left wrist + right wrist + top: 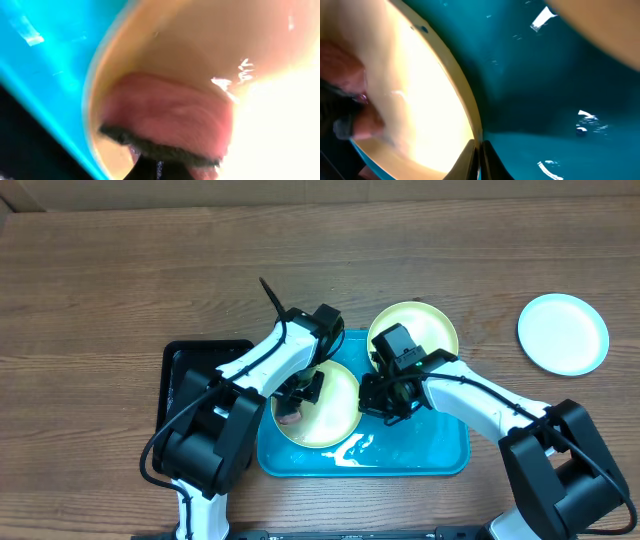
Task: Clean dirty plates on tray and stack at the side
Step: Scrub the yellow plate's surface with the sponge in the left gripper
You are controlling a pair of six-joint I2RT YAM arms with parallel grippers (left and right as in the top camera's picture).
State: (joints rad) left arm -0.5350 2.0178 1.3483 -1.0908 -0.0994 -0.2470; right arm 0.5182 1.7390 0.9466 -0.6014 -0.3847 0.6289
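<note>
A pale yellow-green plate [330, 412] lies in the cyan-blue tray [440, 455]. My left gripper [300, 392] is over the plate's left half, shut on a pink sponge with a dark edge [170, 115], which presses on the plate [200, 45]. My right gripper [378, 406] is shut on the plate's right rim [465, 107], with the fingers [479, 155] clamped either side of it. A second yellow-green plate [420, 328] sits at the tray's far right corner. A white plate [562, 333] lies on the table at the right.
A smaller black tray [185, 370] sits just left of the blue tray. Water streaks [350, 448] lie on the blue tray floor near its front edge. The wooden table [120, 270] surrounds both trays.
</note>
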